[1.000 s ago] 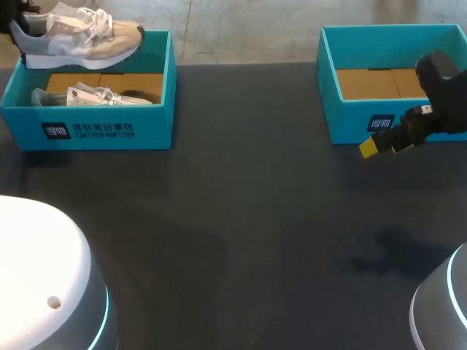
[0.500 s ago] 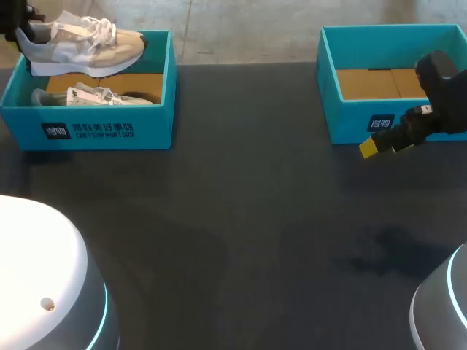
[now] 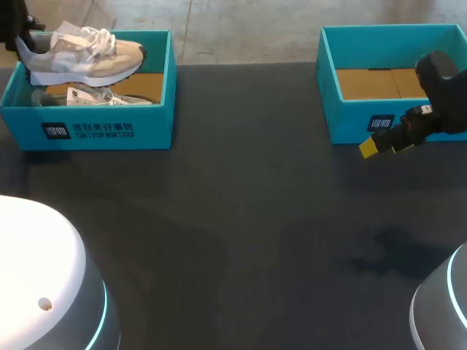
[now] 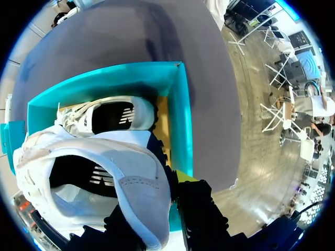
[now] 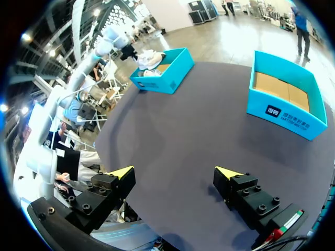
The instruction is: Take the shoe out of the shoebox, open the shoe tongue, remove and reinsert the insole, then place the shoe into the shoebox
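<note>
Nearest in, the dark grey table (image 3: pixel 241 219) lies between the two arms. Out toward three o'clock the right gripper (image 5: pixel 175 173) hangs well above it, its yellow-tipped fingers spread wide with nothing between them, just in front of the empty teal cardboard box (image 3: pixel 350 120) at two o'clock. Now look far across to ten o'clock: the teal shoebox (image 3: pixel 153 120) sits at the table's back edge, and the beige-and-grey sneaker with white laces (image 3: pixel 87 55) is up in the air above it, toe pointing toward three o'clock. The left gripper (image 4: pixel 159 206) has that sneaker pinched by the heel collar, one finger inside and one outside. From the left wrist view you look straight down into the shoe's opening, with the second white sneaker (image 4: pixel 107 115) lying in the box beneath. This reads as the last step, the put-back, with the shoe being lowered but not yet set down. The next move, by my judgement, calls for lowering it into the shoebox beside the other shoe. It needs to land in the free room beside the other shoe, and the heel pinch must hold firm because the toe hangs unsupported.
</note>
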